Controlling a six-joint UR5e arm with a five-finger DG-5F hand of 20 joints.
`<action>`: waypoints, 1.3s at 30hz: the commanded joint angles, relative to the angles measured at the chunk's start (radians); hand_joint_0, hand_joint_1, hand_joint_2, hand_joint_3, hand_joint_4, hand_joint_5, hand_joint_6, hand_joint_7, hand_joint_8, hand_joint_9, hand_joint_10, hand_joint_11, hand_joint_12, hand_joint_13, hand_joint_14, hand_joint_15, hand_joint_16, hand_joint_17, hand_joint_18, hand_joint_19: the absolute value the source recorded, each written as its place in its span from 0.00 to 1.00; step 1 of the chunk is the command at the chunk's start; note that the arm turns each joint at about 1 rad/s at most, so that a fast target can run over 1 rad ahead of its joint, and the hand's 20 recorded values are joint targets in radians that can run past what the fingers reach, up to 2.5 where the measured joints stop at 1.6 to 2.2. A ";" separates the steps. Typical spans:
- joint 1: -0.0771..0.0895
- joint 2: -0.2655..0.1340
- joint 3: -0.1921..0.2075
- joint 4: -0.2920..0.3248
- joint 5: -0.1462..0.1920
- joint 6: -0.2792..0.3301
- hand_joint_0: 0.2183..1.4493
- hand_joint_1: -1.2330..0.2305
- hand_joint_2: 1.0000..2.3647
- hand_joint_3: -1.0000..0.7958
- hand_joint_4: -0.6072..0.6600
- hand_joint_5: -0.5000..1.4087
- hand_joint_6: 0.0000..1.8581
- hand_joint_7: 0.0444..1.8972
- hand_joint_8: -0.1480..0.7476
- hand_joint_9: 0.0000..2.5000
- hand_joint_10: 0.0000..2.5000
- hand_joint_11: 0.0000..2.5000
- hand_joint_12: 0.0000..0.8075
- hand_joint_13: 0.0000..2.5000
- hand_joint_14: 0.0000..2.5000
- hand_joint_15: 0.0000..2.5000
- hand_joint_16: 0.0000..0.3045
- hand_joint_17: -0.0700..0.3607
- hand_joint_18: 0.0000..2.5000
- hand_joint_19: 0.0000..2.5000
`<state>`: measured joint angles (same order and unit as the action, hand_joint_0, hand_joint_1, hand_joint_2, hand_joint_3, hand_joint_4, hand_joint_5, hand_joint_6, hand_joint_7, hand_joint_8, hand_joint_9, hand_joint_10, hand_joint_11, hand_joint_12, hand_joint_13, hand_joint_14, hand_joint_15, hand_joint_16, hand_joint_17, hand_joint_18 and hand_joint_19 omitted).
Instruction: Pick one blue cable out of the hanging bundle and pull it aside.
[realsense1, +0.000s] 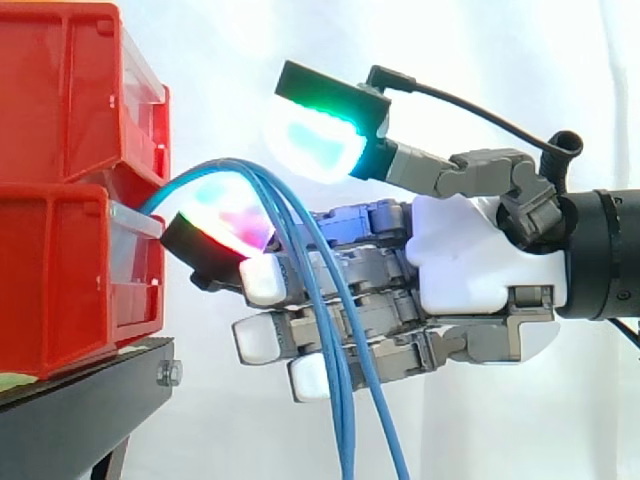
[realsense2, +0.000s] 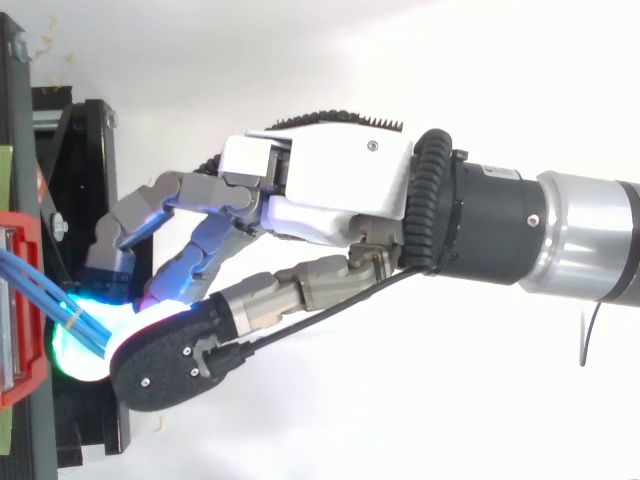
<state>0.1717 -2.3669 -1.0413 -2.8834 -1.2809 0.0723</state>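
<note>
Hand sits at the bundle, fingers half curled, thumb lifted well above them, so it's open with nothing pinched. Blue cables leave the front edge of the lower red bin, arch over the top fingertip and hang down across the fingers, out beyond the stand's front edge. My call: reach done. Singling one strand, closing on it and pulling aside are all left.
</note>
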 joint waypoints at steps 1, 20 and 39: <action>0.000 0.000 0.000 -0.002 0.000 0.001 0.29 0.36 0.00 0.28 0.51 0.24 0.45 0.43 0.41 0.41 0.01 0.12 0.40 0.33 0.01 0.19 0.15 0.40 0.28 0.27; -0.006 -0.002 0.000 -0.047 -0.011 0.000 0.21 0.33 0.00 0.28 0.57 0.23 0.42 0.42 0.43 0.39 0.01 0.14 0.45 0.33 0.01 0.20 0.17 0.43 0.29 0.27; -0.006 -0.051 0.047 -0.105 -0.048 0.061 0.27 0.35 0.00 0.29 0.55 0.23 0.39 0.48 0.42 0.38 0.01 0.14 0.43 0.33 0.01 0.20 0.16 0.41 0.28 0.28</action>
<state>0.1670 -2.4173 -1.0091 -2.9603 -1.3280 0.1329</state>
